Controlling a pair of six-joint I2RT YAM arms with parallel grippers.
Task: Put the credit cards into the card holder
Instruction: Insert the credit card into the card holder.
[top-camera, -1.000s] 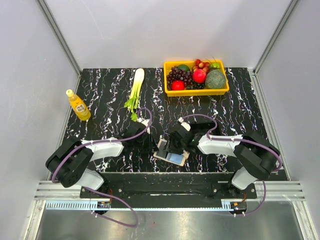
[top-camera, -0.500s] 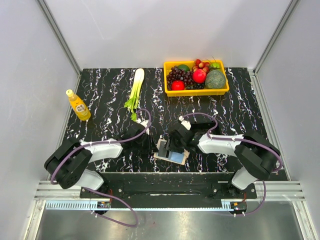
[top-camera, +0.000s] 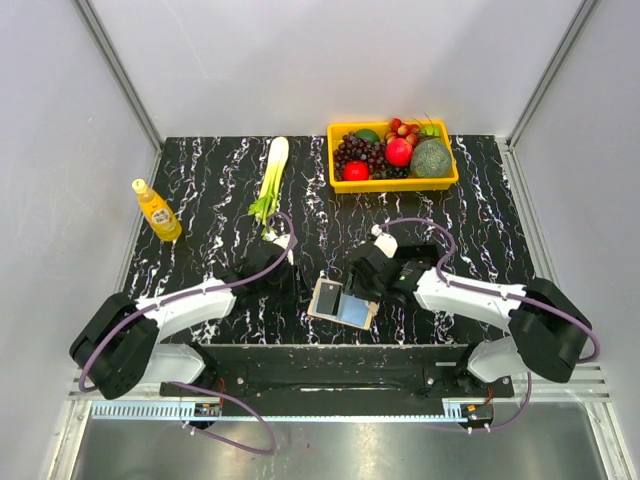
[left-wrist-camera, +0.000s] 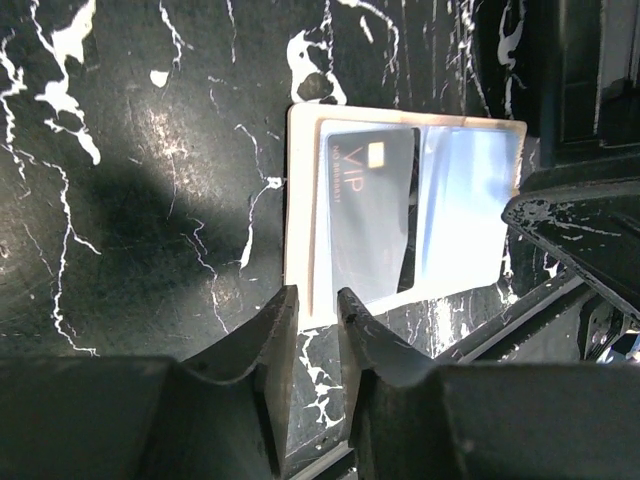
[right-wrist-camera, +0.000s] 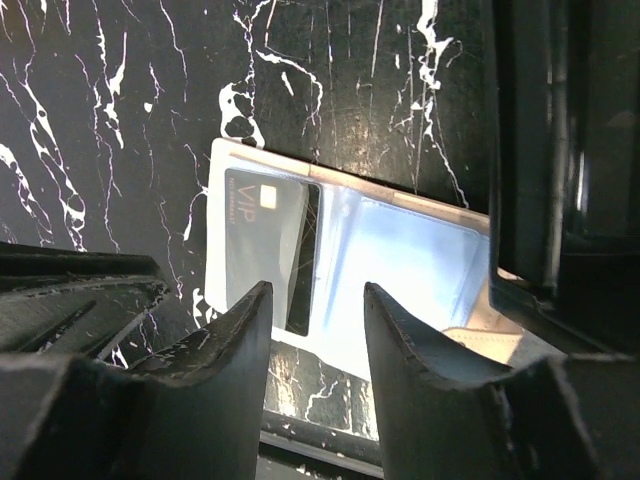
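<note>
The card holder (top-camera: 324, 312) lies open and flat near the table's front edge, its beige rim (left-wrist-camera: 298, 240) showing. A dark grey credit card marked VIP (left-wrist-camera: 365, 205) lies in its left half (right-wrist-camera: 262, 225). The right half is a light blue panel (left-wrist-camera: 465, 195) (right-wrist-camera: 405, 260), and I cannot tell whether a card lies there. My left gripper (top-camera: 298, 288) (left-wrist-camera: 315, 300) hovers at the holder's left near corner, jaws a narrow gap apart with nothing between. My right gripper (top-camera: 366, 288) (right-wrist-camera: 316, 292) stands over the holder's near edge, open and empty.
A yellow basket (top-camera: 395, 184) of fruit stands at the back right. A leek (top-camera: 272, 172) lies at the back middle and a yellow bottle (top-camera: 157, 210) stands at the left. The table's front edge (top-camera: 330, 345) runs just below the holder.
The right gripper has drawn back to the right, uncovering the holder. The left arm has drawn back a little to the left and its jaws have parted slightly.
</note>
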